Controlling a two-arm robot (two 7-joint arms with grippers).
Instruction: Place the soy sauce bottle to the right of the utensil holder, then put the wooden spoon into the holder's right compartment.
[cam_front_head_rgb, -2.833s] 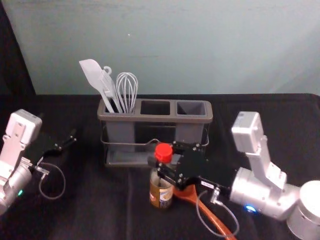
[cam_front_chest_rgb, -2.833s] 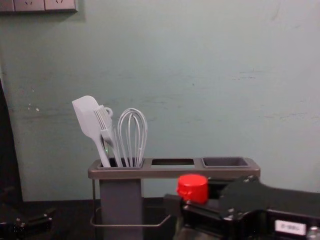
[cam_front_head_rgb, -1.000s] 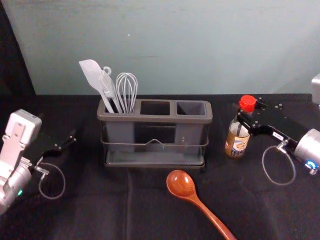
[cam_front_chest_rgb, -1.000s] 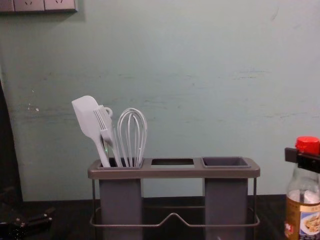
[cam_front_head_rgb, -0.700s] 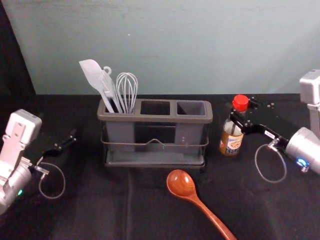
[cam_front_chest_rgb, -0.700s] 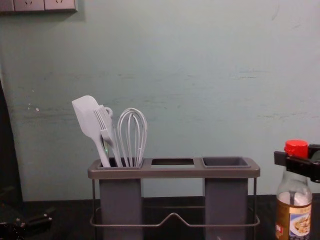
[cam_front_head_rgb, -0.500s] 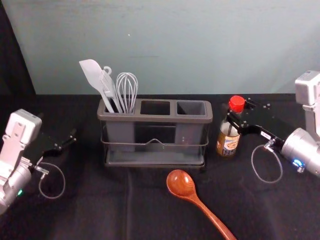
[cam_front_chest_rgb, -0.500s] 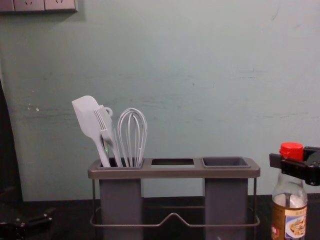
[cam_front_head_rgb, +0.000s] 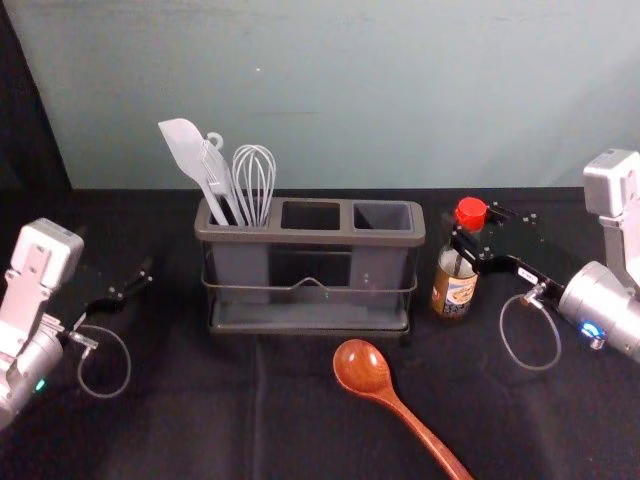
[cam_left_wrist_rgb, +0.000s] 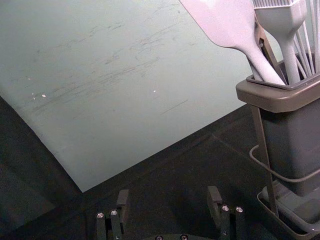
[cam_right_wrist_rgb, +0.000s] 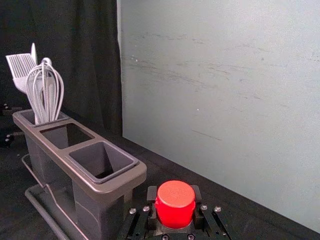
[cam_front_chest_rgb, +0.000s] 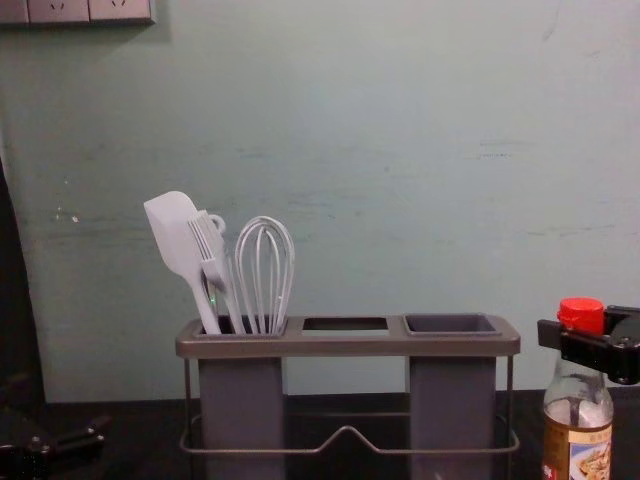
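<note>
Spatula, one, pale grey, broad blade uppermost, tilted left. Brush, one, pale grey, bristles up, between spatula and whisk. Whisk, one, pale wire loops, head up. Wall, grey-green, with scuffs and small pale specks. Socket panel, in sections, slotted, high on the wall at left. Curtain, black, hanging in folds, left side. Tablecloth, black, lightly creased.

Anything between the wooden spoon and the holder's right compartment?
Only the holder's front: its wire rail and front rim stand between the spoon and the right compartment. Nothing visible covers the opening; the right gripper, holding the bottle, is off to its right.
</note>
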